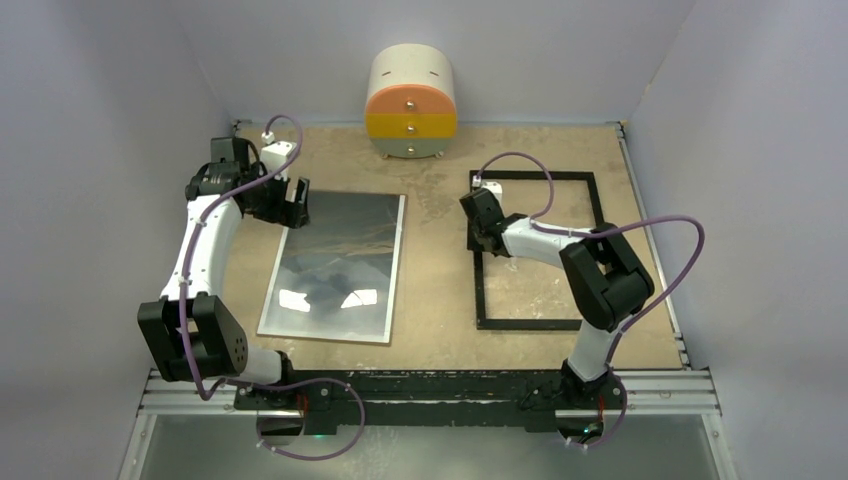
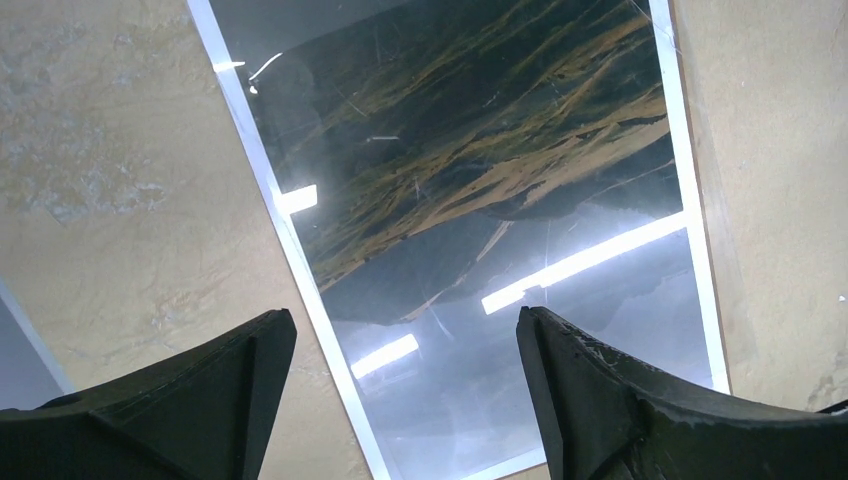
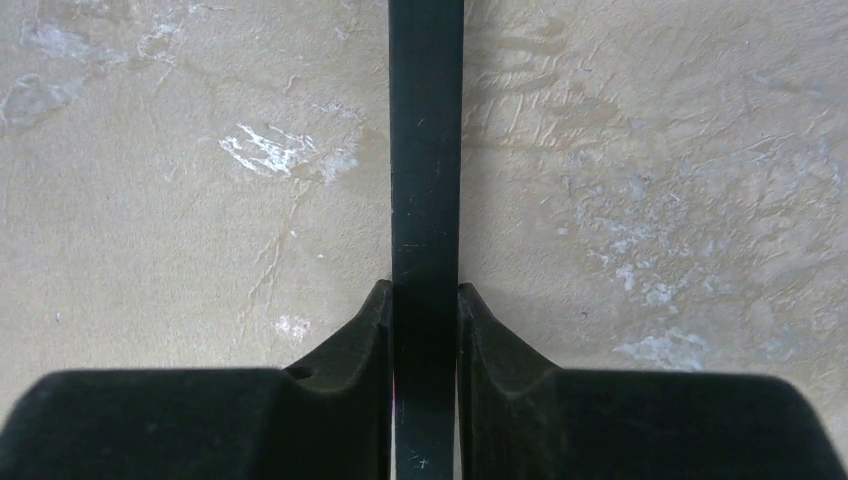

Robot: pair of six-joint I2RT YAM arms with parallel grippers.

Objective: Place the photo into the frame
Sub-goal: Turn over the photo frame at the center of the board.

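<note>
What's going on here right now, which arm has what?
The right gripper is shut on the left rail of the black frame, which sits on the right side of the table. The left gripper hangs open over the far left corner of the photo, holding nothing. The photo lies flat, picture side up, apart from the frame and not yet in it.
</note>
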